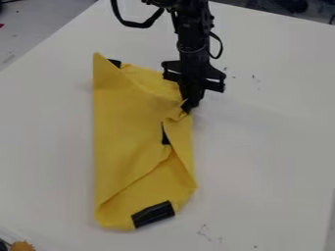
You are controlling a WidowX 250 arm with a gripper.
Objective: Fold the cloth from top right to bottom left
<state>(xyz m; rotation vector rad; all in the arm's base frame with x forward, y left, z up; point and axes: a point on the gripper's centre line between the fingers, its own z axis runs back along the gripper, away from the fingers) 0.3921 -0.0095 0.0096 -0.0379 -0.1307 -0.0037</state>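
Here, the cloth (128,147) is lying left of the middle of the tabletop (268,142), stretching leftward and down from the gripper (189,105), whose nearly closed fingers are pinching its puckered right edge. The soft yellow fabric is forming a long, slanting fold, pointed at its upper-left corner, with a glossy black patch (154,214) showing near its bottom edge.

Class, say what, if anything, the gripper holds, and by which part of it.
The gripper holds the yellow cloth by its puckered upper right edge.
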